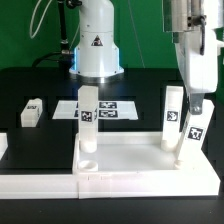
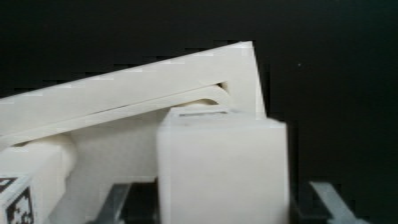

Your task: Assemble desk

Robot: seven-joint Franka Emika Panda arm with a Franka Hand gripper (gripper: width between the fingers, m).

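The hand (image 1: 196, 108), clamped on a leg (image 1: 193, 130), positions it at the desk top (image 1: 130, 158) corner; misalignment could jam or tilt it.

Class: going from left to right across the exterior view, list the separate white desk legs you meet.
Lying leg → upright leg → upright leg → leg under the gripper.

We see a black table (image 1: 30, 85): marker board (image 1: 107, 109) centre, loose leg (image 1: 31, 112) left of it, desk top (image 1: 130, 165) in front.
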